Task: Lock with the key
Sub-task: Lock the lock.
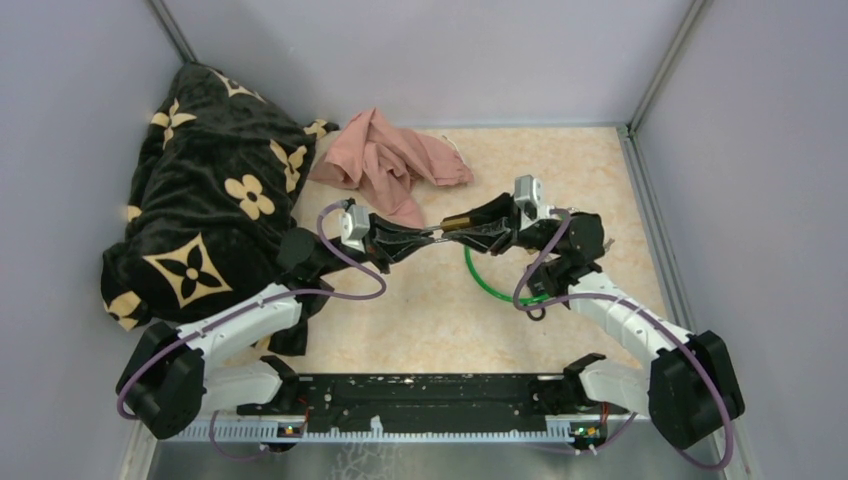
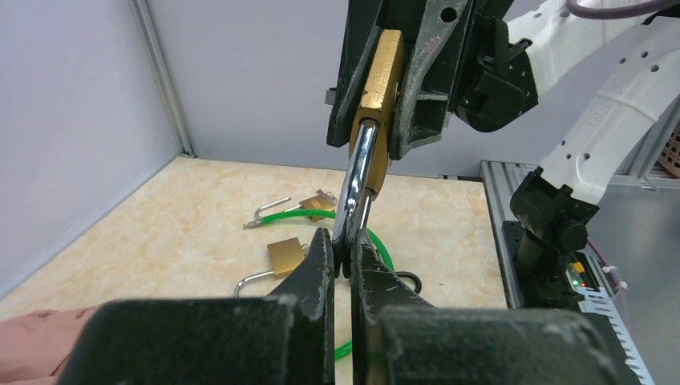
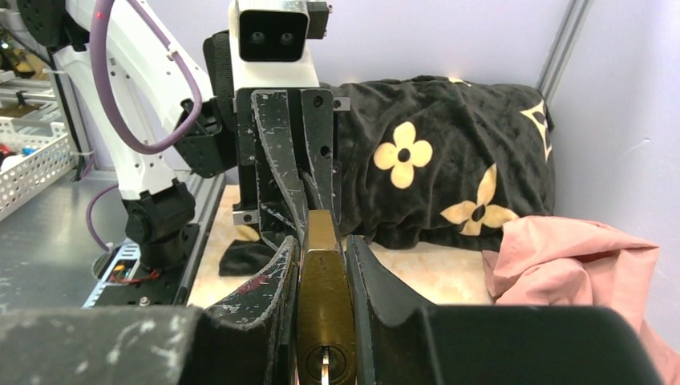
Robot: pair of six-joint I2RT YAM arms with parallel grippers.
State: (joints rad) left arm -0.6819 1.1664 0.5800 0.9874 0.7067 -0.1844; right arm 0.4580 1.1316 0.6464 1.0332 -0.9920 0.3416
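Your left claw [image 2: 345,258] is clenched on the end of the silver shackle [image 2: 357,172]. Your right claw [image 3: 321,253] grasps the brass padlock [image 3: 325,317] by its body. The lock hangs in the air between the two arms, above the tabletop [image 1: 420,330]. Beneath it lie a green cable [image 1: 487,283] and a second lock [image 2: 285,255]. A pink cloth [image 1: 385,160] sits farther back and a black flowered blanket [image 1: 210,200] lies at the left side.
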